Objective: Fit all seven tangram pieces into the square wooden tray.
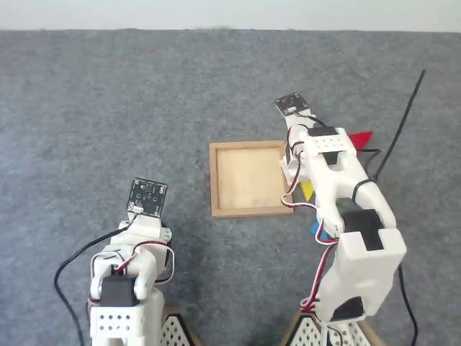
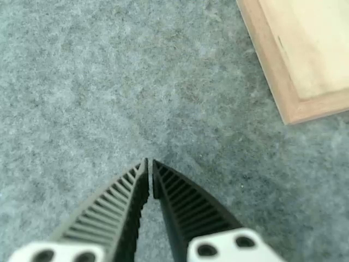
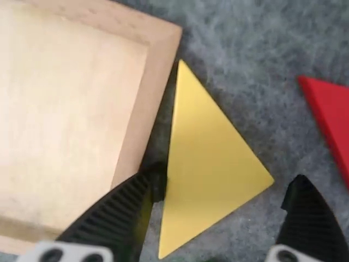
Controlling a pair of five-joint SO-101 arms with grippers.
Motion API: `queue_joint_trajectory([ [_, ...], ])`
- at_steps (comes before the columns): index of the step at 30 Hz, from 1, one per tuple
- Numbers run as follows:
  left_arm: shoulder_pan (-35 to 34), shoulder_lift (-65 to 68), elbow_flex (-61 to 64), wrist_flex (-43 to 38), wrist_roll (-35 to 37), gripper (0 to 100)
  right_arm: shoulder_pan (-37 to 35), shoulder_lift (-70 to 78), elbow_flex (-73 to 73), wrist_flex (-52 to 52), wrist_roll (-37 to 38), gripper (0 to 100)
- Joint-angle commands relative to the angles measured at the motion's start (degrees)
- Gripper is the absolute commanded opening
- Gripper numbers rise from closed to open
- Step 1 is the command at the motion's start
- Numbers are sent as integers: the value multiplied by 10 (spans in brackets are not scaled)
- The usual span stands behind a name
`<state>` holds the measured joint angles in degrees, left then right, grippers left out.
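Triangle (image 3: 210, 169), yellow, lies long edge along tray (image 3: 155, 87) rim, apex pointing away.

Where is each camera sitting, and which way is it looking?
High view: fixed overhead, looking down at the wooden tray; left arm and right arm both show.
Left wrist view: on the left arm's wrist, looking down at the grey mat past its shut left gripper.
Right wrist view: on the right arm's wrist, looking down at the yellow triangle inside its open right gripper.
Shared: all three show the tray; high and right wrist also share the triangle and a red piece.
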<state>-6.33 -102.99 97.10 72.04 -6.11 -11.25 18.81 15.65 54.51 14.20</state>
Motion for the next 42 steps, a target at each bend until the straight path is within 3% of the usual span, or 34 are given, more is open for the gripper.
queue_joint_trajectory([
  [1, -2, -11, -7, 3, 5, 13, -3, -2, -19, -12, 1, 348],
  [7, -2, -11, -7, 3, 5, 13, -4, -2, -19, -12, 0, 168],
  [9, -2, -11, -7, 3, 5, 13, -4, -2, -19, -12, 0, 151],
  [16, -2, -11, -7, 3, 5, 13, -3, -11, -19, -4, -4, 149],
  [26, -2, -11, -7, 3, 5, 13, 10, -169, 4, 61, -33, 151],
  [37, -2, -11, -7, 3, 5, 13, 2, -179, -5, 100, 68, 153],
  [42, -2, -11, -7, 3, 5, 13, -27, -124, -32, 94, 124, 305],
])
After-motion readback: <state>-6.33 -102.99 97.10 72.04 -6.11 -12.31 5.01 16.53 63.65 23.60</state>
